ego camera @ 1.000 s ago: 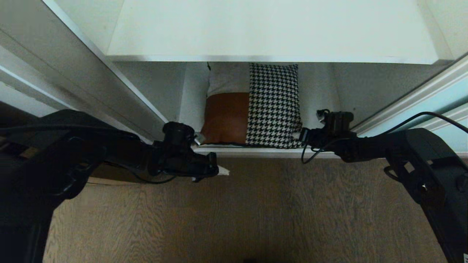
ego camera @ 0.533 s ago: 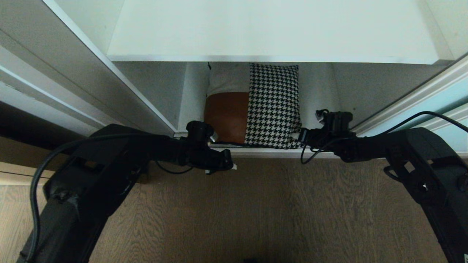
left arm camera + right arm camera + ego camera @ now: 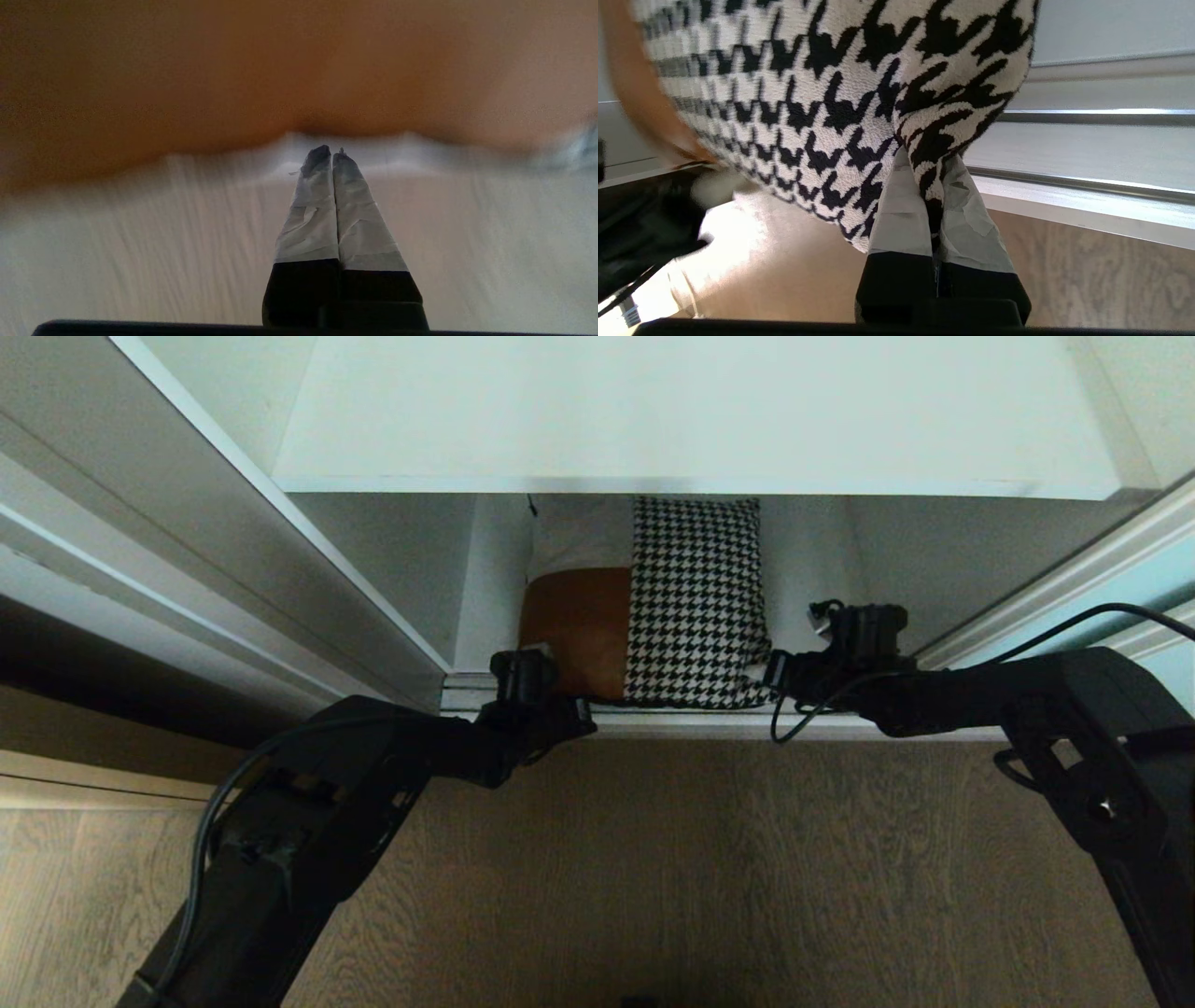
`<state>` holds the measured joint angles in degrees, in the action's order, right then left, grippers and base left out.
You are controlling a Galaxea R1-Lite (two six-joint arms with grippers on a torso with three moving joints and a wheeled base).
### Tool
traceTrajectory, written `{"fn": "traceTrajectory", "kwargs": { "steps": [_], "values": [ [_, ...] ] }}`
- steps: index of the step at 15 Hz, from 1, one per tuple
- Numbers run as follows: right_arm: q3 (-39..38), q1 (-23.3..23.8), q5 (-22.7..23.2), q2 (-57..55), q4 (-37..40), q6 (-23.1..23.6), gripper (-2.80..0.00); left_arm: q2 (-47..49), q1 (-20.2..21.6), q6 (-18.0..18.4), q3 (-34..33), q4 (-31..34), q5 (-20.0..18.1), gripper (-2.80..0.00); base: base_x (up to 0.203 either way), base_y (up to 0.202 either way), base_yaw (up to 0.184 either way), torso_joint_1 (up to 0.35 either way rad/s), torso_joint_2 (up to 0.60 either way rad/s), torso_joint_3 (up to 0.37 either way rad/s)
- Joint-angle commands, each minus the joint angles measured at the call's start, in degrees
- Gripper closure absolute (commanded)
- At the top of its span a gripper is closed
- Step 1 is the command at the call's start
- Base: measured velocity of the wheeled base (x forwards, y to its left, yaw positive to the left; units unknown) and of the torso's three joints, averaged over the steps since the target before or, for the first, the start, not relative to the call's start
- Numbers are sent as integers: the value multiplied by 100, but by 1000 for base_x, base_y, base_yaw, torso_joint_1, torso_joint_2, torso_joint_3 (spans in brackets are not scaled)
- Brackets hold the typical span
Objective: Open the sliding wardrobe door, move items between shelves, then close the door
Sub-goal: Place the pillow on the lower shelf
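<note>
The cushion [image 3: 644,607], tan leather, houndstooth and pale grey, lies on the lower of the shelves [image 3: 812,569] under the upper white shelf [image 3: 691,411]. My right gripper [image 3: 758,677] is at its front right corner. In the right wrist view that gripper [image 3: 930,163] is shut on the houndstooth corner [image 3: 840,93]. My left gripper [image 3: 540,653] is at the front left corner, against the leather. In the left wrist view it [image 3: 331,154] is shut with nothing between its taped fingers, tips just short of the tan leather [image 3: 280,70]. The sliding wardrobe door [image 3: 1162,574] stands slid aside at the right.
Wood-grain floor [image 3: 700,877] lies in front of the wardrobe. The bottom track and sill [image 3: 887,728] run along the opening's front edge. Pale frame panels [image 3: 187,551] bound the opening on the left.
My left arm has swung in from over the floor, and its shut gripper now sits at the cushion's front left corner. The right gripper keeps its hold and has risen slightly.
</note>
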<state>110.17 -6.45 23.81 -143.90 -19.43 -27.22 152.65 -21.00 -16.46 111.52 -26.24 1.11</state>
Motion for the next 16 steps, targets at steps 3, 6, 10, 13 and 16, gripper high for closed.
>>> {"fn": "traceTrajectory", "kwargs": {
  "steps": [3, 6, 10, 13, 16],
  "values": [
    [31, -23, 10, 258, 247, 6, 0, 72, -27, 819, 1, -1463, 409, 0, 0, 0, 0, 0, 0, 0],
    [49, -23, 10, 231, 179, 33, 0, 121, -46, 949, 1, -1695, 458, 0, 0, 0, 0, 0, 0, 0],
    [101, 47, 18, 223, 62, 70, -280, 536, -37, 1288, -7, -2233, 559, 0, 0, 0, 0, 0, 0, 0],
    [-33, 83, -81, 414, -83, 19, -280, 572, -36, 1320, -7, -2184, 574, 0, 0, 0, 0, 0, 0, 0],
    [-413, 138, -104, 890, -50, 40, -280, 600, -36, 1306, 0, -2020, 522, 0, 0, 0, 0, 0, 0, 0]
  ]
}}
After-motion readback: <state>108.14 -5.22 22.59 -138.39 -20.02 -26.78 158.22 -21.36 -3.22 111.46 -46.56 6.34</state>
